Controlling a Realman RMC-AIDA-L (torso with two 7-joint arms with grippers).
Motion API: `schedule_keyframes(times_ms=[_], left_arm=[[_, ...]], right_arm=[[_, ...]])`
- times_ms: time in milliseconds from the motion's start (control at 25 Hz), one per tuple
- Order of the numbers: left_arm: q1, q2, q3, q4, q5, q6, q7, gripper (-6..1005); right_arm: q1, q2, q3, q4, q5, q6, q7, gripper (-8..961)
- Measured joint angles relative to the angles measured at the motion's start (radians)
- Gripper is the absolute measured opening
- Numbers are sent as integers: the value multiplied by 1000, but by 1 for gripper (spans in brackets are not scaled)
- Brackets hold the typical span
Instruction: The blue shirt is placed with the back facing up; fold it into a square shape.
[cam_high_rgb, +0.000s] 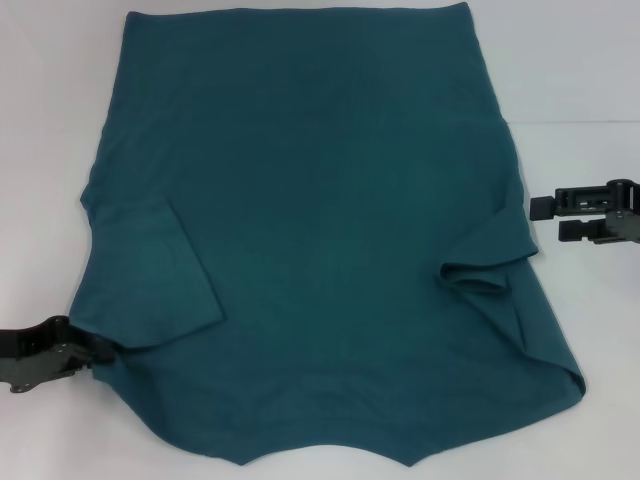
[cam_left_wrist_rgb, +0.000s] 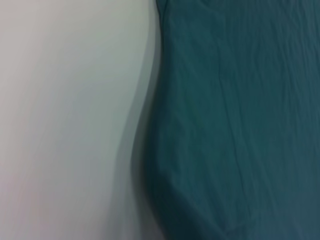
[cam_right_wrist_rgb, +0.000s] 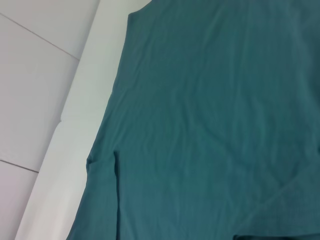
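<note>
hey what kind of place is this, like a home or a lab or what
Probably a lab or test bench, not a home. A shirt lies spread on a bare white table, with a robot claw at each side: the left claw at its edge, the right claw open beside it.

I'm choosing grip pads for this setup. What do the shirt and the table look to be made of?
The shirt looks like soft knit cloth, probably cotton jersey: matte teal, fine wrinkles, limp folds at the sleeves. The table looks like a smooth white laminate or painted board with a faint sheen; which one cannot be told. The left gripper is at the shirt's edge; the right gripper hangs beside it.
</note>
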Motion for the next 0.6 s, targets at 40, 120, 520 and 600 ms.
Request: schedule_keyframes(times_ms=[40,120,520,600], left_arm=[[0,0,0,0,0,0,5,215],[0,0,-1,0,0,1,13,157],[8,12,-15,11,-108,75,124,15],[9,14,-16,11,-120,77,136,16]], right_arm=[[-1,-1,-1,0,0,-3,-1,851],[-2,-7,-4,1,0,-19,-11,851],[-29,-53,-11,2,-33,-121,-33,851],[-32,-55,-12,0,-69,-137,-29,851]])
